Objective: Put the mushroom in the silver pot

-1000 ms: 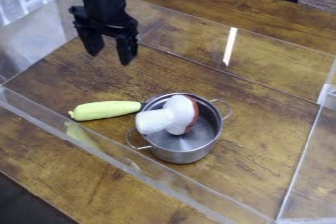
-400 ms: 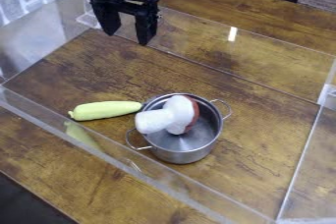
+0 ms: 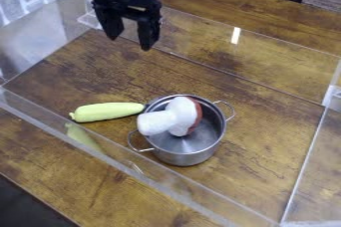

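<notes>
The worktop (image 3: 266,82) is a broad surface of dark brown wood planks with a strong grain, and a streak of glare sits on it toward the upper right. A clear plastic wall (image 3: 134,176) runs around it as a low barrier, its near edge crossing the lower left corner and another edge rising at the right side.

The black robot arm comes down from the top left, and its gripper (image 3: 128,34) hangs above the far left part of the worktop, pointing nearly straight down. Its two dark fingers (image 3: 148,32) stand apart with a clear gap of wood showing between them, so the gripper is open and empty (nothing is caught between the fingers). It is well apart from the other things, which lie toward the front.

The silver pot (image 3: 186,143) stands upright near the front middle, shiny and round, with a small loop handle showing on its right side and another at its left front. The mushroom (image 3: 170,119) lies in the silver pot on its side, its white stem sticking out over the left rim and its reddish-brown cap resting inside toward the right.

Just beside the pot on its left, a long pale green vegetable (image 3: 107,112) lies flat on the wood, its right tip close to the mushroom's stem; whether they touch I cannot tell.
</notes>
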Motion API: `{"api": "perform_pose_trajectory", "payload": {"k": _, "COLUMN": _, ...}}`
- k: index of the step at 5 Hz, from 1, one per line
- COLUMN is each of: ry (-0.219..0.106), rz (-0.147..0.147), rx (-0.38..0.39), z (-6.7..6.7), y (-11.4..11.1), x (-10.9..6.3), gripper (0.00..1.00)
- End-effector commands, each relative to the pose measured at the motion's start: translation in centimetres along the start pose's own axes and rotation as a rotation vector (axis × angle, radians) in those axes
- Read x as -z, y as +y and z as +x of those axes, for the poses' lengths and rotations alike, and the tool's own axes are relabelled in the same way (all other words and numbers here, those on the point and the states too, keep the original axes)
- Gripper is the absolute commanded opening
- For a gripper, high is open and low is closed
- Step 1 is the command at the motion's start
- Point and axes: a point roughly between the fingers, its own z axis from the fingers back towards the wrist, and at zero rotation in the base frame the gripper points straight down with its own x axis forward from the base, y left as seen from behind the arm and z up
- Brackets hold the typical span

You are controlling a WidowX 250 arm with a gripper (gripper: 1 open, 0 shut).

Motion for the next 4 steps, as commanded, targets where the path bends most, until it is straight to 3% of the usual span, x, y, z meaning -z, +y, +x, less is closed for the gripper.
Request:
{"api": "perform_pose_trajectory", "payload": {"k": 1, "ry": -0.038, "rz": 0.019, "rx": -0.012, "z": 1.1, "y": -0.1, "x": -0.7, "gripper": 1.0}}
{"api": "perform_pose_trajectory", "payload": {"k": 2, "ry": -0.037, "rz": 0.025, "rx": -0.018, "z": 1.6, "y": -0.6, "x": -0.5, "gripper": 1.0}}
{"api": "perform_pose_trajectory", "payload": {"k": 4, "ry": -0.045, "rz": 0.056, "rx": -0.091, "z": 1.2, "y": -0.1, "x": -2.1, "gripper": 1.0}}
